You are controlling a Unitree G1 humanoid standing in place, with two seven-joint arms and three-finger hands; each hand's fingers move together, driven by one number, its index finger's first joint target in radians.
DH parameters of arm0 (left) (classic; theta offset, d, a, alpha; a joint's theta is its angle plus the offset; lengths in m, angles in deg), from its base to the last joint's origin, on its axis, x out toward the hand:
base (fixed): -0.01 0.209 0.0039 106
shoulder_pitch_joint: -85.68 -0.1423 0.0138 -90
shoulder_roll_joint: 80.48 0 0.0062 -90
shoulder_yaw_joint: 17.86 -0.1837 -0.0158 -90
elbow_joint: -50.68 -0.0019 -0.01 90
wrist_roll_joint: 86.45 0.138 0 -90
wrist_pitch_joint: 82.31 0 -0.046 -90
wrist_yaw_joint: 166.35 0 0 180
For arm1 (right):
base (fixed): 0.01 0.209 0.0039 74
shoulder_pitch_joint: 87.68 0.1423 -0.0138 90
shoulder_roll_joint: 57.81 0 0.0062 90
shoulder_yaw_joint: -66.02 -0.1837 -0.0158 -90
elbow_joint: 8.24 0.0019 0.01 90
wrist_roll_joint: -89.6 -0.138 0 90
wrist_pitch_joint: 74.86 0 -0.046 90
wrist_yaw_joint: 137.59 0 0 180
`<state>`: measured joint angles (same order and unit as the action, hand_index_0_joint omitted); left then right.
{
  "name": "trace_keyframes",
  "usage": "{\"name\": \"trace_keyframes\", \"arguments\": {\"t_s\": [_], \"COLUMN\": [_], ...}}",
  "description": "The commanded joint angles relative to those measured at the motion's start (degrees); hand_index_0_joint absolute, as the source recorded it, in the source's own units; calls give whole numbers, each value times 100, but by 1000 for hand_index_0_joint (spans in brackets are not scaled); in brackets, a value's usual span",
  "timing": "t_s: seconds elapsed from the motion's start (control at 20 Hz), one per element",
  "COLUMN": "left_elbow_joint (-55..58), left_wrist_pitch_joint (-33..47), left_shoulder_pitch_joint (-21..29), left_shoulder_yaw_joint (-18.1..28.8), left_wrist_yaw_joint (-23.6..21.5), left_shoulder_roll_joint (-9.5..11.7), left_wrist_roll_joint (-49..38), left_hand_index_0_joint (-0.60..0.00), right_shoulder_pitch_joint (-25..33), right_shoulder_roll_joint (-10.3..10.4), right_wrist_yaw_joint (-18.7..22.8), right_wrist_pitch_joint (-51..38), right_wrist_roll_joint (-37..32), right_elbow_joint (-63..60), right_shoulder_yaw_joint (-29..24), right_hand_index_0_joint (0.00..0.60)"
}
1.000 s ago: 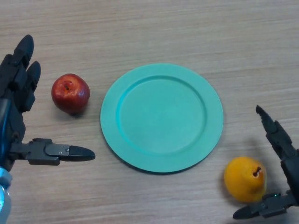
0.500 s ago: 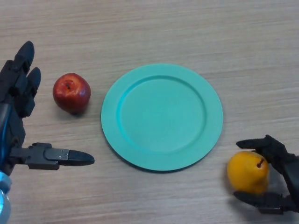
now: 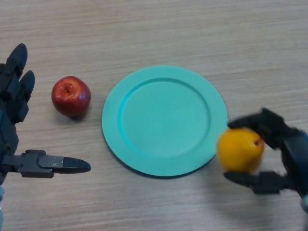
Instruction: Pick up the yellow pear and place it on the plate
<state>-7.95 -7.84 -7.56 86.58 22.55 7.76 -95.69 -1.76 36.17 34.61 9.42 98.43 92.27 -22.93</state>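
Firm, smooth, rounded yellow pear point(image 3: 239, 150) (likely slippery), pinched across its belly by right hand point(image 3: 284, 154) fingers.

The left robot hand point(image 3: 14, 120) is cut off by the view's left edge, so its palm and wrist are mostly out of sight. The right robot hand point(image 3: 284, 154) runs off the right edge too, and its palm sits to the right of the yellow pear point(image 3: 239, 150). The pear covers a bit of the teal plate's point(image 3: 163, 120) rim next to that hand. The pear touches neither the counter point(image 3: 159, 29) nor the rim underneath.
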Motion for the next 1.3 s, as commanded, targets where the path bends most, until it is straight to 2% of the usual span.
{"name": "trace_keyframes", "arguments": {"t_s": [0.05,0.15,0.2,0.35,0.55,0.6,0.75,0.95,1.0,1.05,1.1,1.15,1.2,1.25,1.3], "left_elbow_joint": [406,432,435,499,550,579,588,551,547,547,543,539,522,513,472], "left_wrist_pitch_joint": [494,587,693,755,692,762,675,665,653,650,647,644,645,639,647], "left_shoulder_pitch_joint": [107,51,4,-95,-137,-173,-106,-82,-75,-75,-73,-69,-64,-59,-31], "left_shoulder_yaw_joint": [327,265,292,405,591,617,660,652,646,645,636,627,600,587,558], "left_wrist_yaw_joint": [-120,-121,-108,-13,7,38,-89,-106,-99,-94,-80,-68,-37,-29,-66], "left_shoulder_roll_joint": [90,65,42,16,-9,-4,37,45,53,55,58,61,64,64,62], "left_wrist_roll_joint": [-257,-207,-235,-285,-283,-306,-286,-236,-239,-239,-230,-223,-199,-187,-170], "left_hand_index_0_joint": [0,0,0,0,0,0,0,0,0,0,0,0,0,0,0], "right_shoulder_pitch_joint": [472,892,1194,1653,2145,2261,2506,2417,2412,2418,2436,2452,2508,2543,2556], "right_shoulder_roll_joint": [22,91,105,112,114,114,114,114,114,114,114,114,114,114,114], "right_wrist_yaw_joint": [56,223,475,794,1326,1427,1706,1764,1806,1814,1818,1816,1844,1880,1953], "right_wrist_pitch_joint": [-423,-556,-716,-921,-1394,-1522,-1550,-1463,-1439,-1444,-1447,-1437,-1390,-1361,-1386], "right_wrist_roll_joint": [-436,-324,-140,90,87,-173,-171,-40,14,47,123,175,250,279,279], "right_elbow_joint": [414,103,-260,-899,-1974,-2279,-2705,-2841,-2876,-2894,-2929,-2947,-2966,-2971,-2988], "right_shoulder_yaw_joint": [110,392,659,1090,1876,2087,2279,2237,2207,2200,2162,2124,2035,1988,1969], "right_hand_index_0_joint": [600,600,600,600,600,600,600,600,550,450,300,200,55,0,0]}}
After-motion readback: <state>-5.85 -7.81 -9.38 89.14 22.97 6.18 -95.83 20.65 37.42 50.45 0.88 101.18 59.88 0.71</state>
